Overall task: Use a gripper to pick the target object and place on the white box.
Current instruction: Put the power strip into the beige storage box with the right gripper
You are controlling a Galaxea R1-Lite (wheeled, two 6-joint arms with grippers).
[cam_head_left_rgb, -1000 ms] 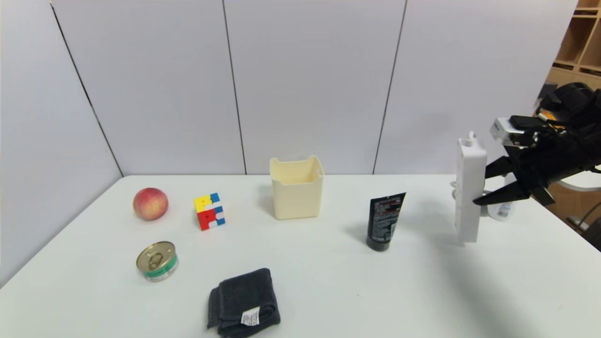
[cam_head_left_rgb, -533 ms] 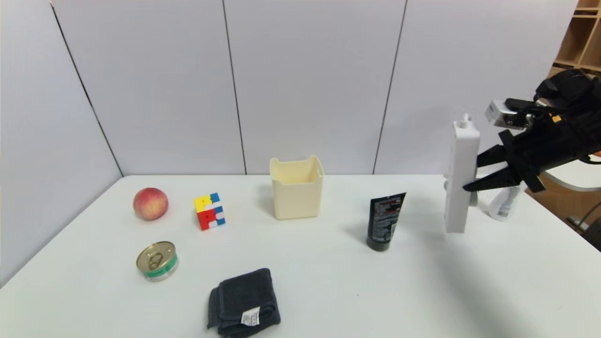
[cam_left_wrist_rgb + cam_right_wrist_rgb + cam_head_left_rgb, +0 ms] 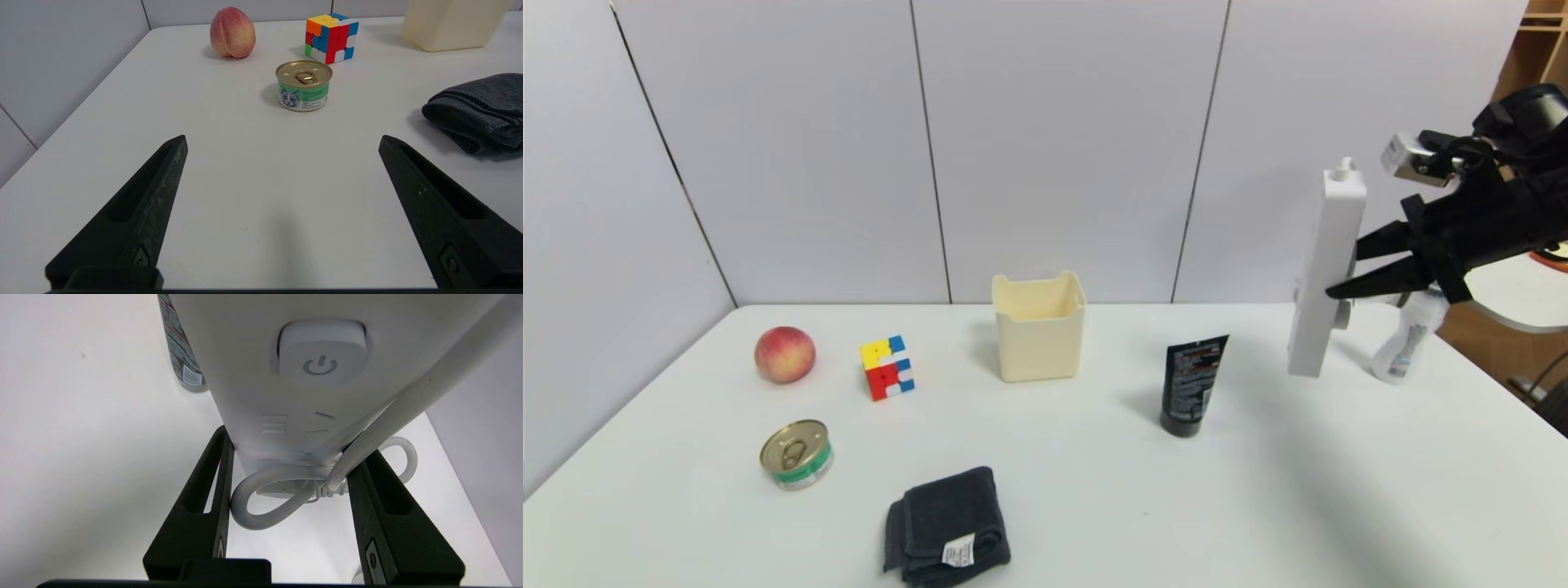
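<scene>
A: Right gripper [image 3: 1343, 269]? Where, holding what?
B: Up over the table's [image 3: 1094, 506] right side; jaws closed on the power strip [image 3: 1327, 273]; strip hangs near-upright, slightly tilted, clear of the tabletop; white cord [image 3: 269, 498] looped between the fingers.
A: White box [image 3: 1039, 335]?
B: Standing near the back of the table, open top, well apart from the strip; strip is to its right, not on it.
A: Left gripper [image 3: 284, 141]?
B: Over the table's left part; jaws wide, nothing between them.
A: Rest of the table?
B: Black tube [image 3: 1192, 384] between box and strip; white bottle [image 3: 1409, 339] at far right, leaning; peach [image 3: 785, 354] and puzzle cube [image 3: 888, 367] left of the box; tin can [image 3: 797, 454] nearer, below the peach; dark folded cloth [image 3: 949, 527] at the front.
</scene>
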